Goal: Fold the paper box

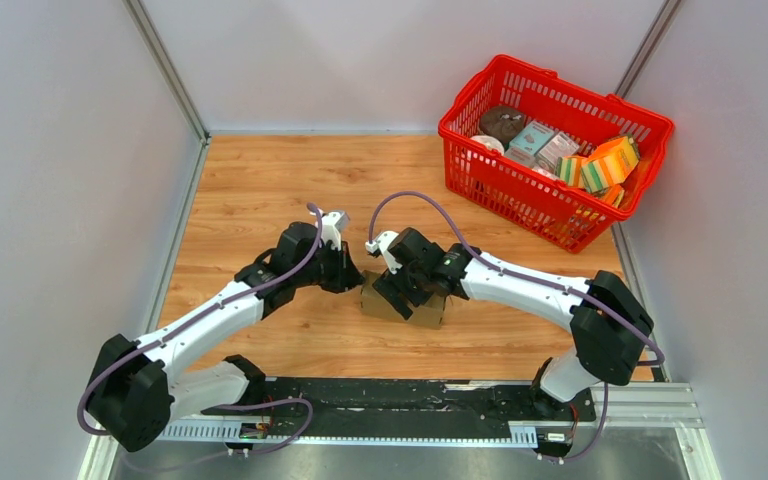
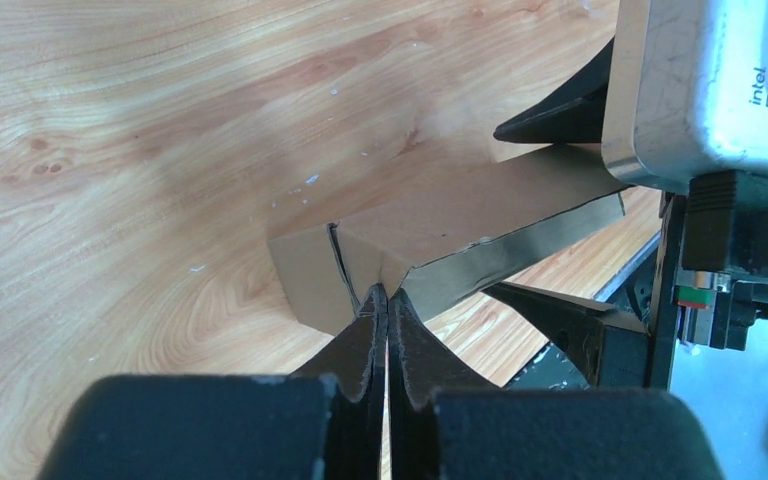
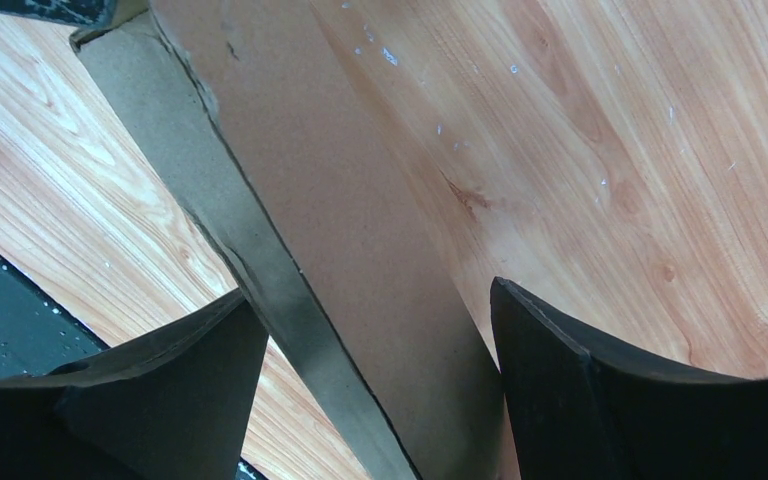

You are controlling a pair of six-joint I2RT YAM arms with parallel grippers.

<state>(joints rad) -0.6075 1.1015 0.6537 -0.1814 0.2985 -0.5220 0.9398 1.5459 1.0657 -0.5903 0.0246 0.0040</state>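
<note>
One paper box [image 1: 427, 315], partly folded, sits on the wooden table [image 1: 260, 190] near its front edge, between both arms. Left gripper [image 2: 380, 292]: fingers pressed together, tips at a box corner. Right gripper [image 3: 372, 292]: fingers spread, straddling the box. Red basket [image 1: 520, 195] at far right.

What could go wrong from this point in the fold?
The left gripper is shut right at one corner edge of the paper box; so slight a purchase could slip or tear the card. The right gripper stands open astride a box panel; closing may crush it. The two grippers crowd together and might collide.
</note>
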